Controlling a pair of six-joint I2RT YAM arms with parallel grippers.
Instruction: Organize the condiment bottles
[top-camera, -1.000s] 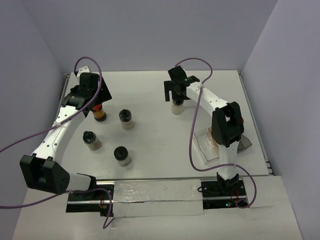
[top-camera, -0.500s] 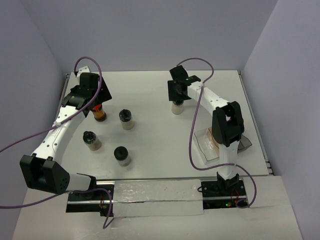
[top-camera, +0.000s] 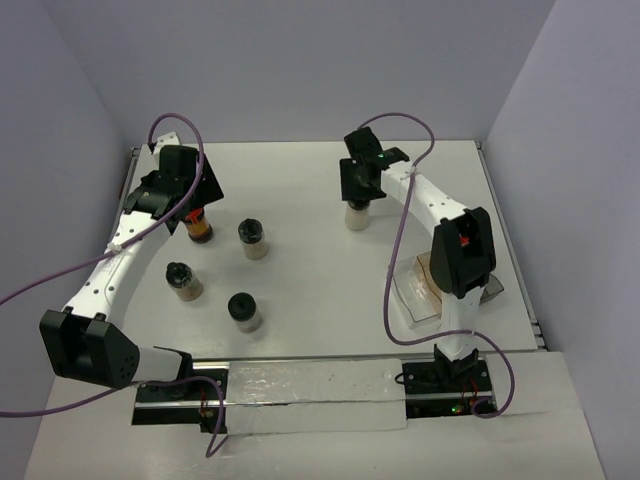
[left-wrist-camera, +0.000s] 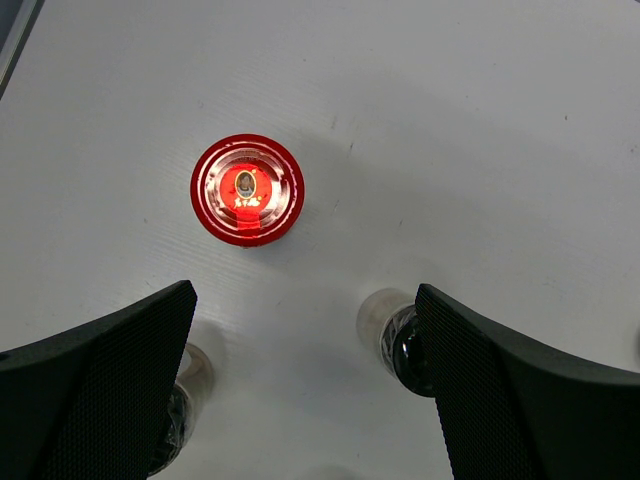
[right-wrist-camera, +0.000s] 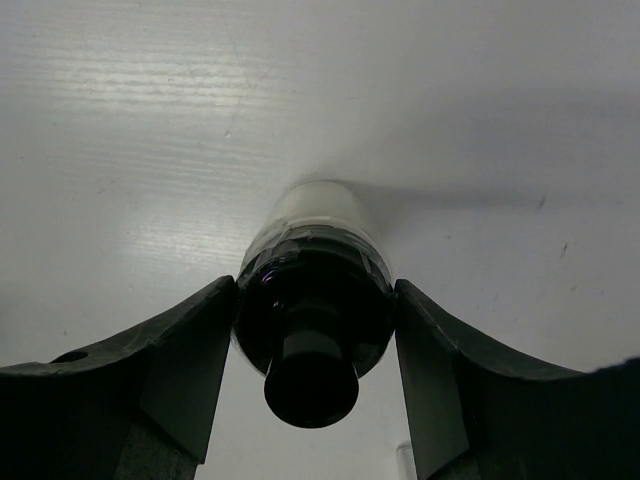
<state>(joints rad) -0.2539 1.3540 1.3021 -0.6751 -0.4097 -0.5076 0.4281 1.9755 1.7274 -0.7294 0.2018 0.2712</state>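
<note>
The right pincer (right-wrist-camera: 313, 300) is closed on a black-capped jar (right-wrist-camera: 316, 250), clamping its cap, the jar upright between the jaws. Best lift it straight up and keep it vertical before carrying it toward the clear tray (top-camera: 412, 302), in front of the pincer

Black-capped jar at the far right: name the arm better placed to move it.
Right. The right gripper is shut on that jar; the left gripper hangs open over a red-capped jar, well away.
</note>
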